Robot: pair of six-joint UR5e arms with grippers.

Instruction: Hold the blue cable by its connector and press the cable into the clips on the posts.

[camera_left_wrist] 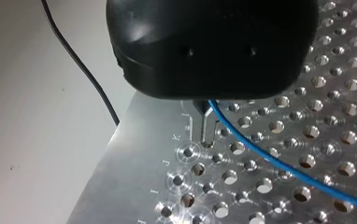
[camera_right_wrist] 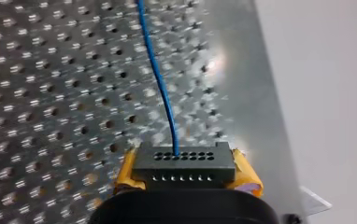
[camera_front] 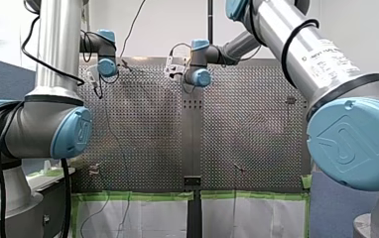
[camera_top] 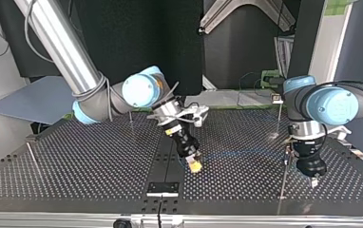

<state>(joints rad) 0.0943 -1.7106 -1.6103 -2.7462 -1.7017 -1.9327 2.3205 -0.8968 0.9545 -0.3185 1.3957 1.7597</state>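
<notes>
In the right wrist view my right gripper (camera_right_wrist: 186, 173) is shut on a black connector (camera_right_wrist: 184, 161), held between its yellow pads (camera_right_wrist: 126, 173). The blue cable (camera_right_wrist: 160, 84) leaves the connector and runs ahead over the perforated table. In the left wrist view my left gripper (camera_left_wrist: 205, 133) has its thin metal fingers shut on the blue cable (camera_left_wrist: 279, 165) just above the plate, near the table's corner. In the top view my right gripper (camera_top: 195, 165) hangs low at the middle and my left gripper (camera_top: 314, 180) at the right, with the cable (camera_top: 246, 153) stretched faintly between them.
Thin posts stand on the table: one with a clip (camera_top: 277, 99) behind my left arm, one (camera_top: 284, 183) beside my left gripper, one (camera_top: 131, 121) by my right arm and one (camera_top: 32, 156) at the top view's left. A black bracket (camera_top: 163, 188) sits at the near edge.
</notes>
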